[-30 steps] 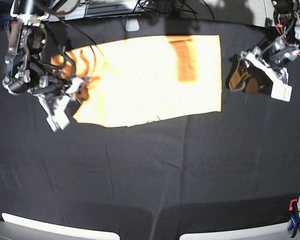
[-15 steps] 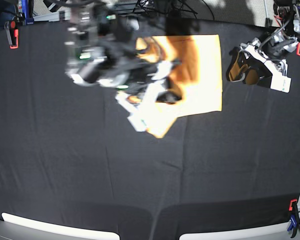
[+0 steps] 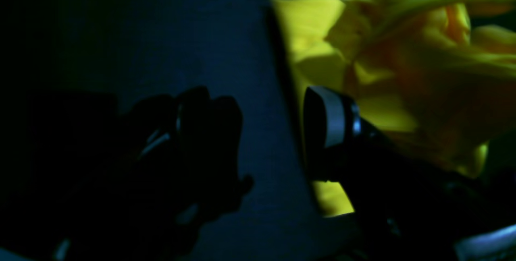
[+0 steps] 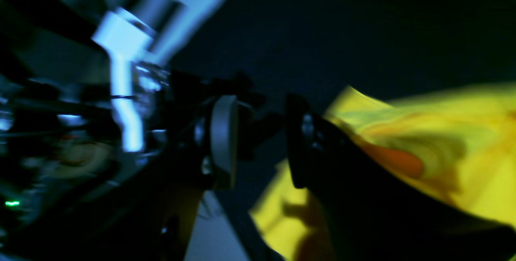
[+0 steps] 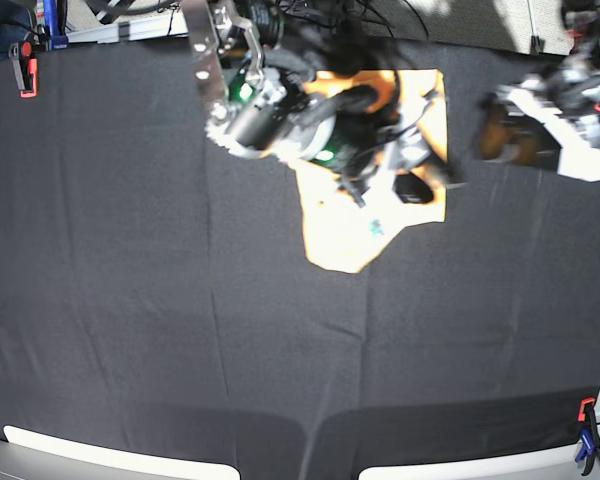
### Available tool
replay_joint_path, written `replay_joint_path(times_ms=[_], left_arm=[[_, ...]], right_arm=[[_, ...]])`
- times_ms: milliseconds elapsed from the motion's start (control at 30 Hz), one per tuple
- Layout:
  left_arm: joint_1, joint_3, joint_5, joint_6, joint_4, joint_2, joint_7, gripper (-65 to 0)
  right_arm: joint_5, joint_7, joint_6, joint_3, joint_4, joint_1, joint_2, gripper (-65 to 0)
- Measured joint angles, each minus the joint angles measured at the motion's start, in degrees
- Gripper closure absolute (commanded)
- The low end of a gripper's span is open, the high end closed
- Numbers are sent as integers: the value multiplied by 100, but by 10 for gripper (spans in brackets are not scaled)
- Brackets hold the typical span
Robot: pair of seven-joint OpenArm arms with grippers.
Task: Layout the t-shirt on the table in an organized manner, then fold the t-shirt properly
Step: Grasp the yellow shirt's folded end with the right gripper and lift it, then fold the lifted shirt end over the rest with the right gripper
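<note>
The pale orange-yellow t-shirt (image 5: 350,225) lies at the back right of the black table (image 5: 180,300), its left part doubled over onto its right part. My right gripper (image 5: 420,185) hovers over the shirt's right side. In the right wrist view its jaws stand apart, and only dark table shows between the fingers (image 4: 223,140); the t-shirt (image 4: 435,140) lies bunched beside and under the far finger. My left gripper (image 5: 500,135) sits just off the shirt's right edge. It is open in the left wrist view, with the t-shirt (image 3: 387,63) behind one of the fingers (image 3: 328,118).
Red-and-black clamps sit at the back left corner (image 5: 22,60) and front right corner (image 5: 585,430). Cables and gear run along the back edge (image 5: 310,15). White panels (image 5: 110,460) line the front edge.
My right arm has swept from the far left across to the right, carrying the shirt's left side over onto its right side, and its jaws have parted. The left arm shifted slightly.
</note>
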Motion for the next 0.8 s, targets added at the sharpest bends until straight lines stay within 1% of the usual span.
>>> replay_joint_path(times_ms=[67,100,167,233,267,300,367,400,433,567,600,700,767,800], left_arm=[[0,-352,-35,2,0,0,0,-340],[0,-509,-136,-92,0,0,-2,-340],[2,-778,-457,-157,0,0,-2,-340],[0,-940,-831,-179,0,4,55,-340],[0,-988,-994,-197,0,4,181,-340],[0,-1019,-1093,-199,0,2,254,-340],[0,-1021,-1115,-205,0,7,310,-340],[0,-1021,-1115,-243,0,15,308,-340],[0,-1021,-1117,-243,0,15,308,-340],[-11,-1021,-1102,-264,0,17,308,-340],[-13,-1021,-1060,-264,0,17,308,-340],[-11,-1021,-1021,-264,0,17,306,-340],[-11,-1021,-1010,-264,0,15,308,-340],[-13,-1021,-1010,-264,0,17,308,-340]], right_arm=[[350,15,44,-74,-46,0,2,-204],[610,-7,90,-72,-52,0,0,-204],[1054,17,153,-72,-55,7,0,-204],[1119,-35,216,-72,-55,57,2,-204],[1051,-129,243,-61,-55,79,0,-204],[859,-247,262,-55,-55,109,0,-204],[293,-713,286,13,-52,208,0,-204],[109,-938,306,57,-52,245,2,-204],[-37,-962,310,83,-52,258,13,-205],[15,-962,426,125,221,254,31,-265],[-15,-962,455,127,350,234,52,-270],[-627,-966,481,168,846,48,87,-270],[-855,-964,470,173,1108,-96,186,-270],[-1054,-968,409,173,1191,-164,229,-270]])
